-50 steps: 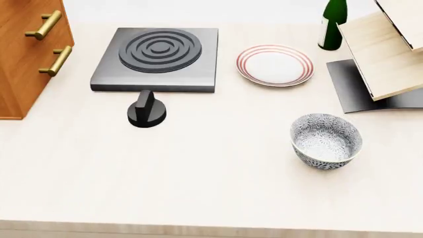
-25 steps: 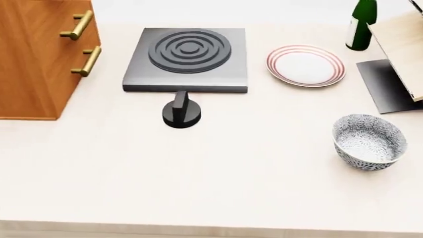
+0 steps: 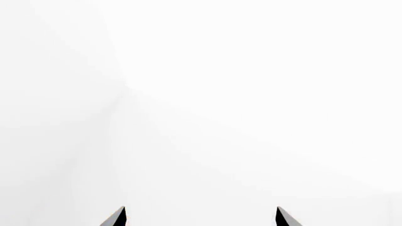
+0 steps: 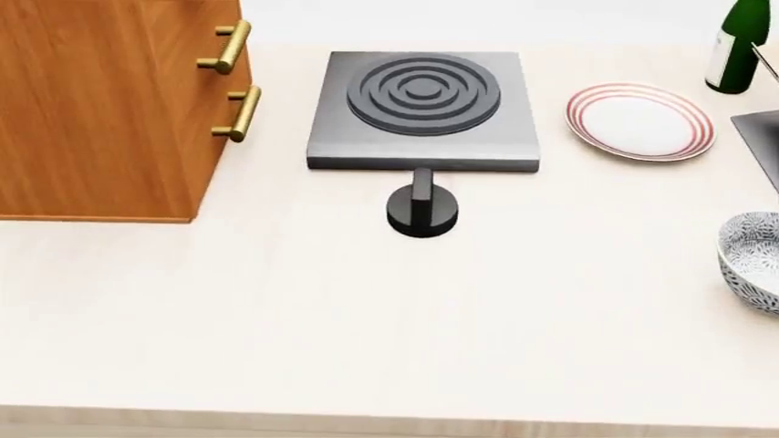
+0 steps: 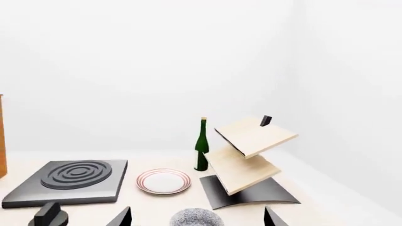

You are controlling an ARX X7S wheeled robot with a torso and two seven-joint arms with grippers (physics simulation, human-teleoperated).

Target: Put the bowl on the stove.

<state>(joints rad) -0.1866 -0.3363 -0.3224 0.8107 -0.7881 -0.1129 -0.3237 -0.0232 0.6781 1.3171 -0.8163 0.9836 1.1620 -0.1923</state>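
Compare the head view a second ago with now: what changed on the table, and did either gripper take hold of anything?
Only the view shifted: everything slid rightward in the head picture, so the bowl is now cut by the right edge. The bowl, stove, knob and plate kept their layout. Neither the left gripper nor the right gripper holds anything; both are open.

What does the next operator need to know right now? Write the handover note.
Left gripper: open, empty, facing blank white space.
Right gripper: open, empty, above the table, pointed at the bowl.
Bowl: upright on the table, at the head view's right edge, partly cut off.
Stove: bare, beyond the black knob, left of the plate.
Done: nothing grasped.
Left: grasp bowl, set it on the burner.
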